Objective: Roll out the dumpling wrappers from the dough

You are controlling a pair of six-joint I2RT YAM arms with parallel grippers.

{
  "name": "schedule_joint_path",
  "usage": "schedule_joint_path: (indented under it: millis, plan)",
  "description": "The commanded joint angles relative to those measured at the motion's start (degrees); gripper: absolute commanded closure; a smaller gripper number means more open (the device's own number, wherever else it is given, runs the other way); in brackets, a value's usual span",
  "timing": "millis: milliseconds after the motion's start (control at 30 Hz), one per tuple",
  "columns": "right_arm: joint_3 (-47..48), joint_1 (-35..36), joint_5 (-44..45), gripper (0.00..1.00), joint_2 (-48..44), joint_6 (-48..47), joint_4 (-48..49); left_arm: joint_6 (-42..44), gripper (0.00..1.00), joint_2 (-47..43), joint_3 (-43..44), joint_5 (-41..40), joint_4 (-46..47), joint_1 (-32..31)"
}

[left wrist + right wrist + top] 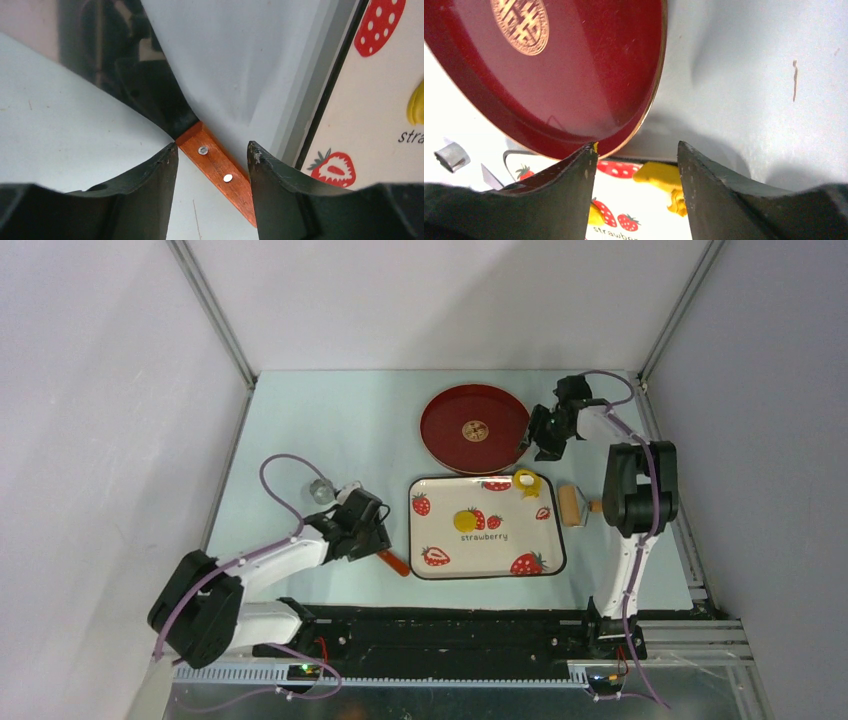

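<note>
A small round yellow dumpling wrapper (466, 521) lies flat near the middle of the strawberry tray (440, 488). At the tray's far edge lies a ragged ring-shaped piece of yellow dough (527, 481), also in the right wrist view as the dough (659, 175). My right gripper (547, 447) hangs open beside the red plate's right rim; the right gripper (636, 145) holds nothing, with a yellow speck on one fingertip (593, 150). My left gripper (378, 540) is open at the tray's left, and the left gripper (212, 146) straddles an orange wooden tool handle (225, 175) lying on the table.
The red round plate (474, 428) sits behind the tray. A tan wooden roller (572, 506) lies right of the tray, by the right arm. A metal ring cutter (320, 490) stands on the table beyond the left gripper. Grey walls close in both sides.
</note>
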Motion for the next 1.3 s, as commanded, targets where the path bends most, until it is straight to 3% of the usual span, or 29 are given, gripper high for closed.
schedule_joint_path:
  millis: [0, 167, 400, 600, 667, 733, 767, 833, 900, 1033, 1267]
  plan:
    - [-4.1, -1.5, -2.7, 0.34, -8.0, -1.2, 2.3, 0.5, 0.42, 5.5, 1.5, -3.1, -0.5, -0.5]
    - [-11.6, -3.7, -5.0, 0.29, -15.7, -1.3, 4.3, 3.2, 0.53, 11.0, 3.3, -2.6, -0.7, -0.5]
    - [-17.5, -5.7, -7.2, 0.28, -20.6, -1.6, 5.4, 11.6, 0.81, 12.6, 4.0, -2.8, -2.8, -0.5]
    - [-18.8, -5.2, -8.3, 0.28, -21.1, -1.5, 6.0, 19.0, 0.84, 9.2, 4.2, -4.8, -6.6, -0.6]
    - [-19.1, -4.7, -8.3, 0.28, -21.1, -1.6, 6.0, 19.2, 0.82, 8.2, 4.4, -6.3, -8.9, -0.6]
    - [-19.3, -3.1, -8.1, 0.28, -21.0, -1.7, 6.0, 18.9, 0.72, 6.7, 4.6, -7.4, -10.0, -0.6]
    - [-19.5, -2.7, -8.0, 0.28, -21.0, -1.8, 6.0, 18.7, 0.59, 5.5, 4.7, -7.6, -10.3, -0.5]
    - [-20.0, -1.7, -7.8, 0.27, -21.0, -1.9, 6.1, 18.0, 0.46, 3.1, 4.6, -7.3, -10.8, -0.5]
    - [-20.9, -0.9, -7.8, 0.27, -21.1, -2.1, 6.4, 17.1, 0.4, 0.8, 4.3, -6.5, -11.1, -0.5]
    - [-22.7, -0.3, -7.7, 0.26, -21.4, -2.2, 6.9, 14.6, 0.38, -1.1, 3.4, -4.4, -11.9, -0.6]
    - [-24.0, -0.1, -7.9, 0.26, -22.0, -2.3, 7.4, 13.2, 0.43, 1.7, 3.9, -5.6, -11.6, -3.3]
